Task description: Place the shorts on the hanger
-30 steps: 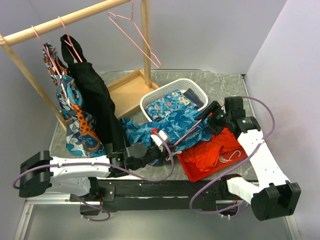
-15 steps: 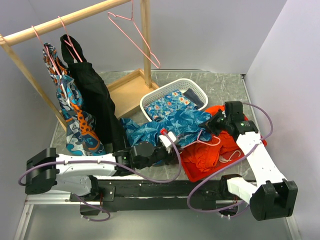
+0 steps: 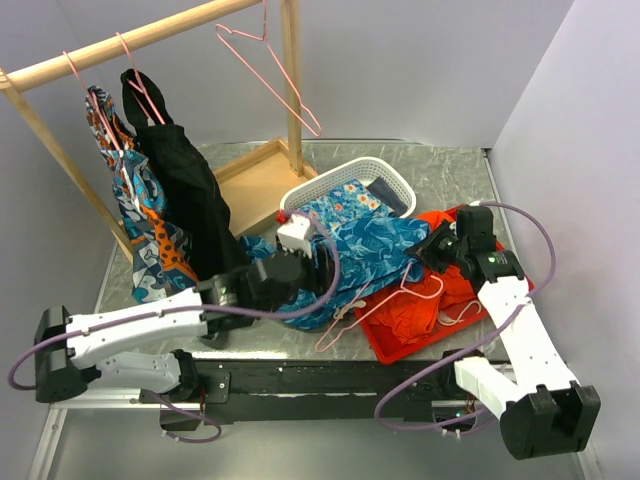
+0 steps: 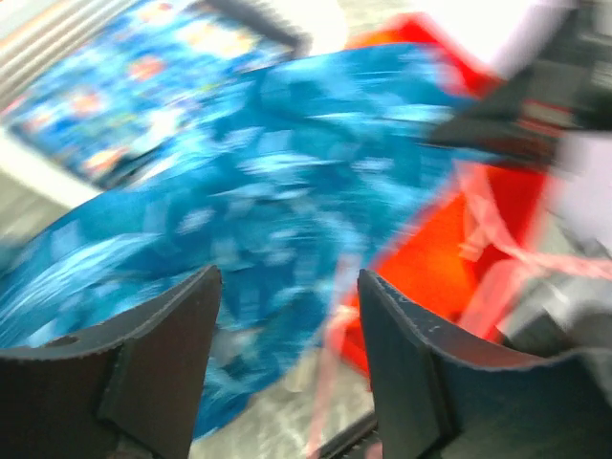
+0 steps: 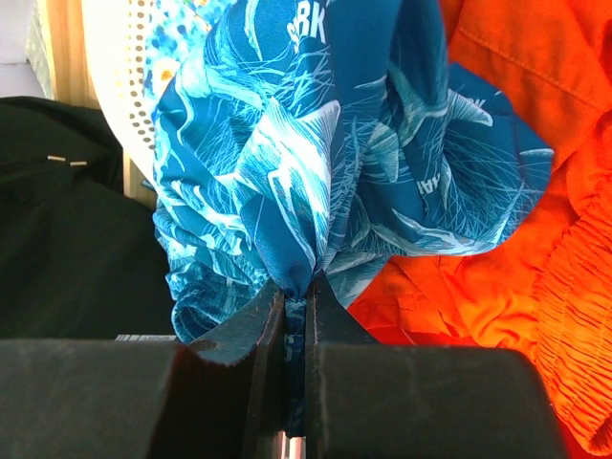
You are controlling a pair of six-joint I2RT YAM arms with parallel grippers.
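The teal-blue leaf-print shorts [image 3: 360, 245] lie bunched between the white basket and the red tray, seen blurred in the left wrist view [image 4: 268, 191]. My right gripper [image 3: 432, 246] is shut on a gathered fold of the shorts [image 5: 335, 163], its jaws [image 5: 296, 296] pinching the cloth above the orange-red garment. A pink wire hanger [image 3: 372, 305] lies loose, slanting from the table's front edge up onto the tray; it is a blurred pink streak [image 4: 330, 382] below my left gripper. My left gripper [image 3: 322, 268] hovers over the shorts, open [image 4: 287, 277], with nothing between its fingers.
A white basket [image 3: 390, 178] holds a blue flowered cloth. The red tray [image 3: 385, 345] carries an orange-red garment [image 3: 430, 315]. At the back left a wooden rack [image 3: 130, 40] bears hanging clothes [image 3: 170, 220] and spare pink hangers [image 3: 270, 70].
My left gripper opened, let go of the hanger and rose back toward the basket; the hanger dropped across the tray's edge. My right gripper closed on the shorts.
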